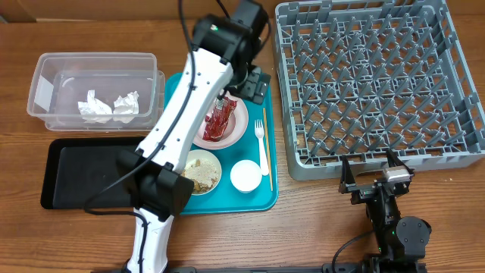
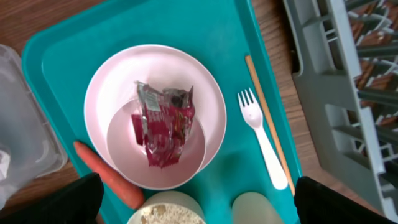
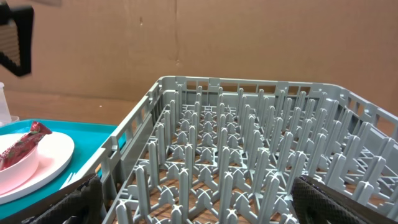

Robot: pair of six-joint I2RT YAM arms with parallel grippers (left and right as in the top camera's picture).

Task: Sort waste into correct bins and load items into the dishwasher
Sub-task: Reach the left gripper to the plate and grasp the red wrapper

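The clear tub (image 1: 47, 70) at the left holds two crumpled white napkins (image 1: 110, 107). Just below it lies the shallow black tray (image 1: 79, 176), flat and matte. The grey rack (image 1: 379, 80) at the right is a square plastic grid of upright pegs with open lattice walls; no dishes show in it.

Between them sits the teal tray (image 2: 93, 31). On it the round pale-pink plate (image 2: 118, 81) carries a small bowl (image 2: 121, 149) set toward its near edge, and the shiny, crinkled red wrapper (image 2: 163, 124) lies in that bowl. An orange carrot (image 2: 106, 174) lies on the teal tray against the plate's rim. Near the plate, a second bowl (image 1: 201, 173) holds beige crumbly scraps, and a white cup (image 1: 246, 176) stands beside it. A white plastic fork (image 2: 262, 140) and a thin wooden stick (image 2: 267, 118) lie side by side along the tray's right edge.

The left gripper (image 2: 198, 196) hangs above the plate, jaws wide apart, with the wrapper straight below and untouched. The right gripper (image 1: 369, 173) sits at the rack's near wall, jaws apart, holding nothing.
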